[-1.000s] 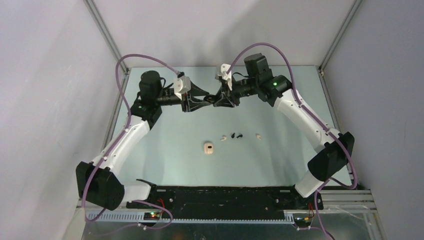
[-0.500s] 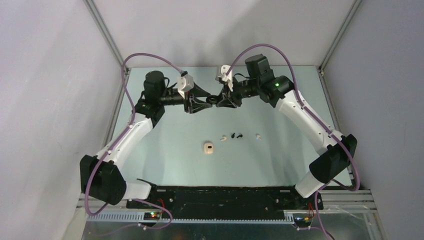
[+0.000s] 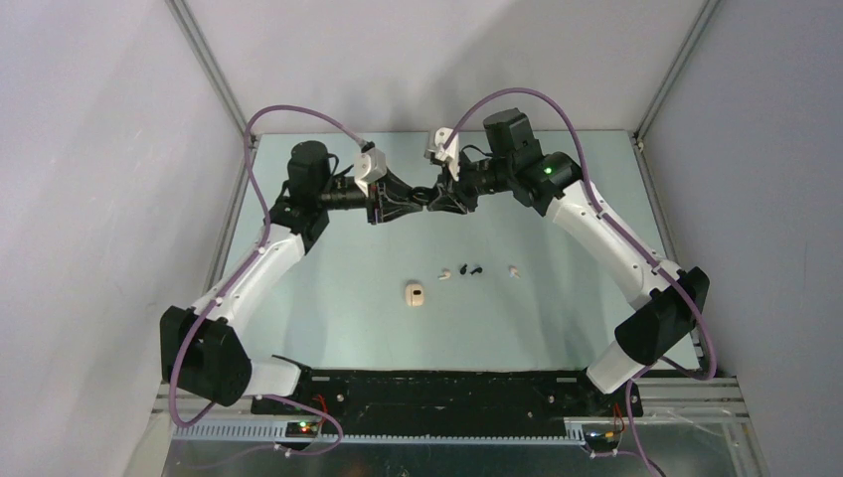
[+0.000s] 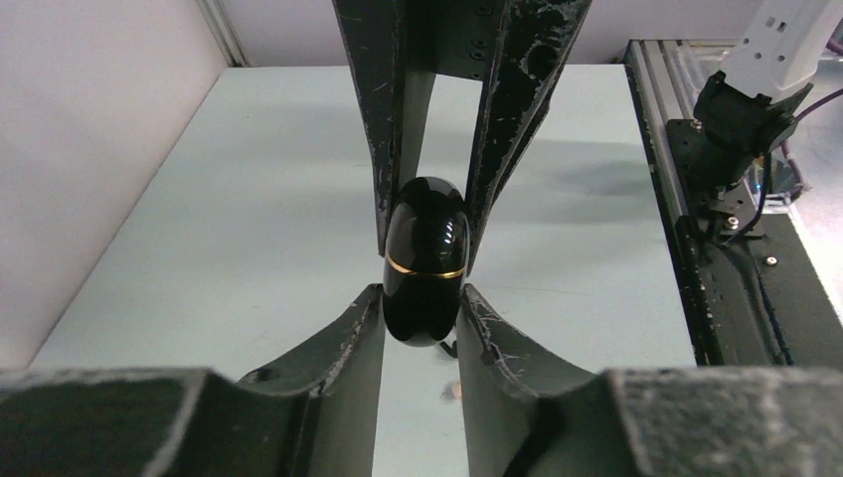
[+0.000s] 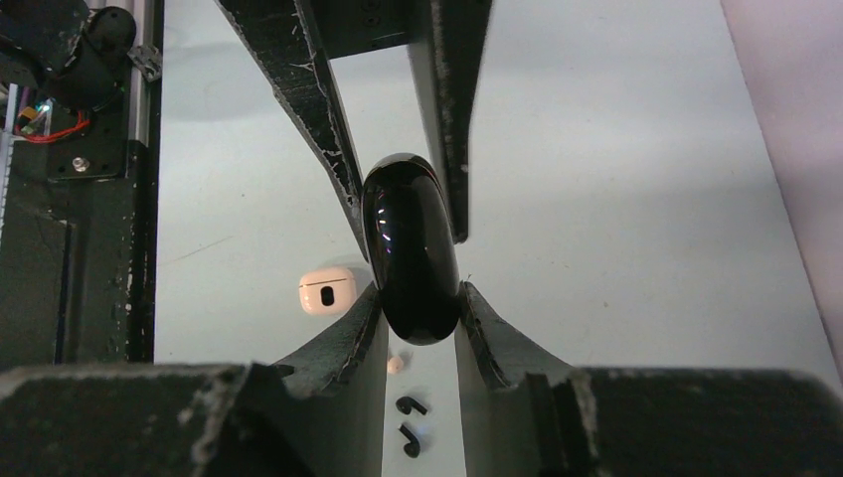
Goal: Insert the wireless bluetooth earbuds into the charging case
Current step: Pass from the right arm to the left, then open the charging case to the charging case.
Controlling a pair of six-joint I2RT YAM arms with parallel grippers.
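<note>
A glossy black charging case with a gold band (image 4: 425, 260) hangs in the air over the back middle of the table. It is gripped from both ends. My left gripper (image 4: 422, 298) is shut on one end and my right gripper (image 5: 418, 293) on the other end (image 5: 410, 248). In the top view the two grippers meet tip to tip (image 3: 425, 199). Two black earbuds (image 3: 470, 268) lie on the table below, also seen in the right wrist view (image 5: 410, 422). One cream earbud (image 3: 444, 273) lies left of them and another (image 3: 513, 269) lies to their right.
A closed cream charging case (image 3: 415, 294) lies on the table nearer the arm bases, also in the right wrist view (image 5: 327, 289). The black base rail (image 3: 447, 393) runs along the near edge. Grey walls stand close on three sides.
My left gripper has hardly moved, and its fingers now clamp the black case. The right gripper has held the case almost still.
</note>
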